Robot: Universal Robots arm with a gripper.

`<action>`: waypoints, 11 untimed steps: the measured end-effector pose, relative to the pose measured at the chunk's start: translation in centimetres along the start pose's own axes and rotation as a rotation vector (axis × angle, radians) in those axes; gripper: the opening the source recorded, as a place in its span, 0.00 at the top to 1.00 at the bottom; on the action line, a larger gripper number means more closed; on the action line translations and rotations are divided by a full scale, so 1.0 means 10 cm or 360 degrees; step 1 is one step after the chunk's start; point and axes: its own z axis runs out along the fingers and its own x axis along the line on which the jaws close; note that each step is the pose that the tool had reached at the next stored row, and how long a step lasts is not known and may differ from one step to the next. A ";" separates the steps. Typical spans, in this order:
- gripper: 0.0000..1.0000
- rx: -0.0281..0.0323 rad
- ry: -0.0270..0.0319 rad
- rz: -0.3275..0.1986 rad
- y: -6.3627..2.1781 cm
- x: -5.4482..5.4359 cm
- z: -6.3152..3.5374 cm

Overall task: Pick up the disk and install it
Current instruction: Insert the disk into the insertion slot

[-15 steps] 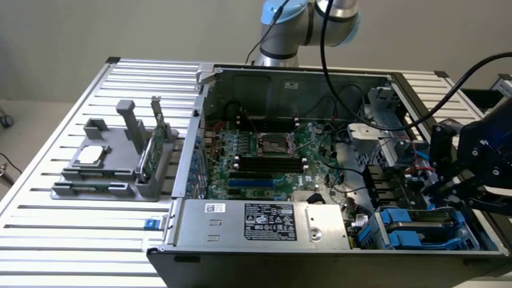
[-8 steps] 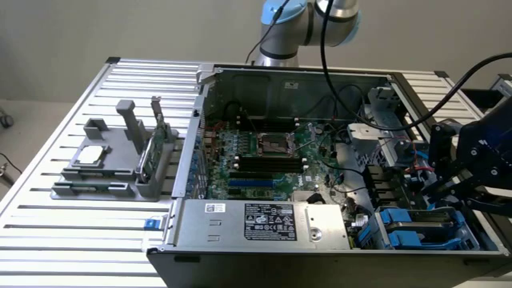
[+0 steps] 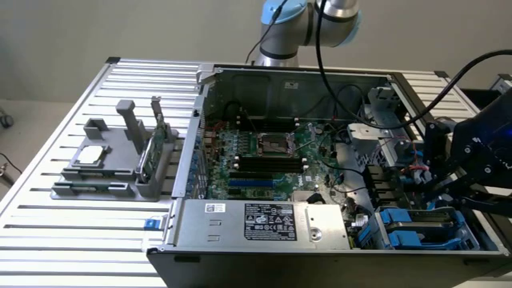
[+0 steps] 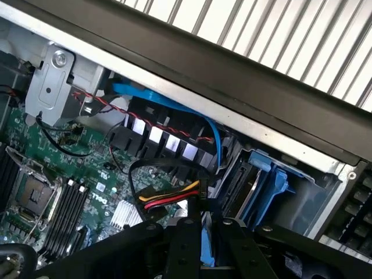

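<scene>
The gripper (image 4: 204,229) is opening, empty, above a thin blue edge, probably the carrier of the disk (image 4: 206,250), though little of it shows. It hangs above the drive bay (image 4: 305,200) at the near corner of the case (image 3: 240,264), on the exterior view's right. Installation looks to be the step in hand, and it demands square alignment with that bay.

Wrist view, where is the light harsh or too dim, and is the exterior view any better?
Wrist view: the slatted table glares near white, the gripper is a dark silhouette. Exterior view: even light, dimmer inside the computer case.
</scene>
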 end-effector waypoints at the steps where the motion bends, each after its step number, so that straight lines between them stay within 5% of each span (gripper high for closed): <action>1: 0.84 -0.00004 0.00001 0.0001 -0.015 0.01 -0.007; 8: 0.84 -0.00040 -0.00080 0.0029 -0.057 0.03 -0.028; 11: 0.84 -0.00083 -0.00254 0.0039 -0.071 0.04 -0.032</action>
